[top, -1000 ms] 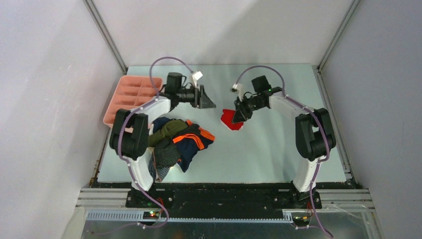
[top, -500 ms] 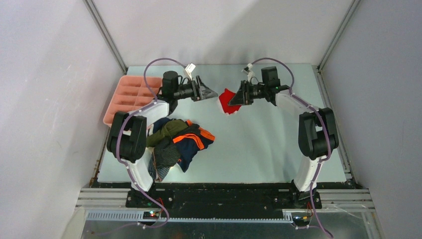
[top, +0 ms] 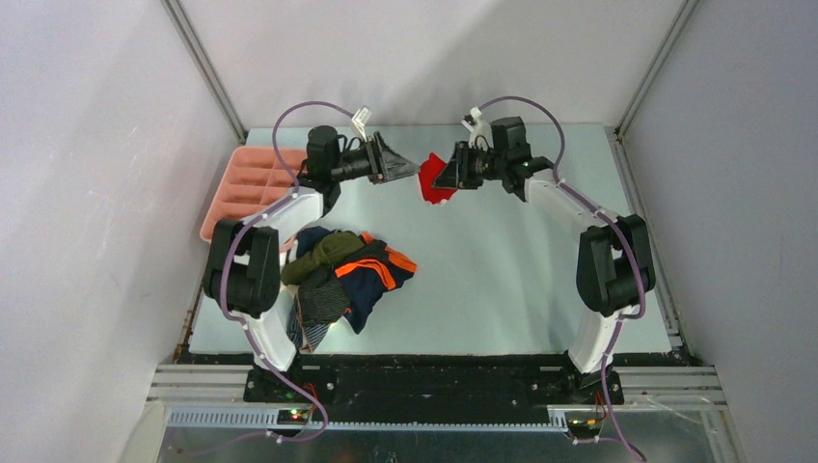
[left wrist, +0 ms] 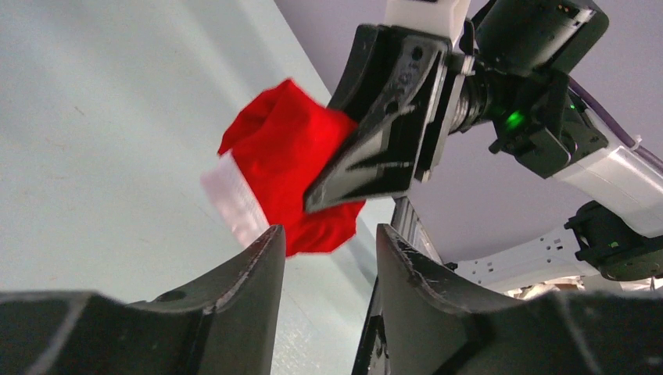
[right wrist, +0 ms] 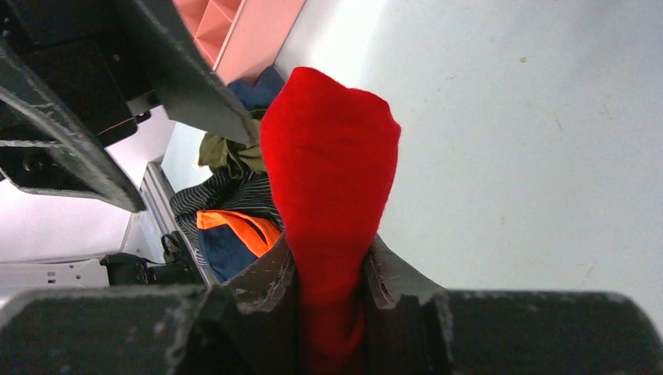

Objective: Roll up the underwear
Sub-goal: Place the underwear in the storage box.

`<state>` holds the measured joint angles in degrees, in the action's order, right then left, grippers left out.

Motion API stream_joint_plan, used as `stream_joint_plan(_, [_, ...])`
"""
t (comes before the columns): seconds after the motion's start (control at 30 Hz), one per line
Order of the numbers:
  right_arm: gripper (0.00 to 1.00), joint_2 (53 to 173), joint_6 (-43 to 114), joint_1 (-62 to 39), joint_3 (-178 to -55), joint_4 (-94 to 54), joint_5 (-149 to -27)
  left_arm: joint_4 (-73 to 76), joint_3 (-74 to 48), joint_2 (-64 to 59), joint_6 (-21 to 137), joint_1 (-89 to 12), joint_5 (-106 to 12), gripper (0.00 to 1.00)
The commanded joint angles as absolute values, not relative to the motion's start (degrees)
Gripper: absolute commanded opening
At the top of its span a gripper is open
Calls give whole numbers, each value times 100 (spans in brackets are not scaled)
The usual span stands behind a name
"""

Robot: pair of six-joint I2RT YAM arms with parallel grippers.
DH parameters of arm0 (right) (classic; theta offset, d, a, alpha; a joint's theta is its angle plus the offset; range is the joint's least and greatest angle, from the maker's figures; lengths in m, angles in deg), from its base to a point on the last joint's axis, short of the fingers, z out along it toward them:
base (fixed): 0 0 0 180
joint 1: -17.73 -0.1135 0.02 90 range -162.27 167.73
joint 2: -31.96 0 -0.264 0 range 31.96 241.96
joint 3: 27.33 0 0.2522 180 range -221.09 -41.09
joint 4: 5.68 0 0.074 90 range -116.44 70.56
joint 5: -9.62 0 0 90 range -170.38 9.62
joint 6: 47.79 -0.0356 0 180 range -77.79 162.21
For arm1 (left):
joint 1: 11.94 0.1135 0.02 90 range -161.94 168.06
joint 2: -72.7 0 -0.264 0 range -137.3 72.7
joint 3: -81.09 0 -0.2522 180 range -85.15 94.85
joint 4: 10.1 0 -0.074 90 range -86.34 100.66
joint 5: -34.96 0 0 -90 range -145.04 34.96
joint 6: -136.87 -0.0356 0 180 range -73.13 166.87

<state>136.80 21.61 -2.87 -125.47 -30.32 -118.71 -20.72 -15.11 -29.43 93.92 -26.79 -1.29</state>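
Note:
A red underwear with a white band [top: 431, 186] [left wrist: 281, 152] [right wrist: 328, 156] hangs in the air over the back middle of the table. My right gripper [top: 440, 177] [right wrist: 330, 251] is shut on it, and the cloth bulges out past the fingertips. Facing it from the left is my left gripper [top: 413, 166] [left wrist: 330, 231], open, its tips just short of the red cloth with nothing between them. The other underwear, in navy with orange bands, olive and dark stripes, lie in a pile [top: 342, 275] [right wrist: 231, 215] at the front left.
A pink compartment tray [top: 249, 188] [right wrist: 234, 35] sits at the table's left edge, behind the pile. The left arm's links pass over the pile's left side. Grey walls close in the table at the back and sides.
The right gripper has lifted the red underwear off the table and carried it back and left. The left gripper has swung up and back to meet it, its jaws narrowing a little.

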Motion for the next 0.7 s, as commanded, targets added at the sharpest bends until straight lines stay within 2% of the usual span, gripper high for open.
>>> stream_joint_plan(0.0, [0,13250,2314,-505,-12839,-2934,-11608,-1829,-1203,-2978,9291,-2774,-268,62])
stream_joint_plan(0.1, [0,13198,2321,-583,-12845,-2861,-11638,-1353,-1144,-2983,9038,-2805,-475,67])
stream_joint_plan(0.3, [0,13159,2245,-675,-12843,-2714,-11618,-1266,-1080,-3047,9005,-2876,-426,68])
stream_joint_plan(0.4, [0,13208,2040,-692,-12768,-2427,-12010,-1307,-1054,-3092,9026,-2900,-416,70])
stream_joint_plan(0.67, [0,13455,1738,-719,-12741,-1800,-12600,-2857,-1287,-3266,9880,-2915,-13,68])
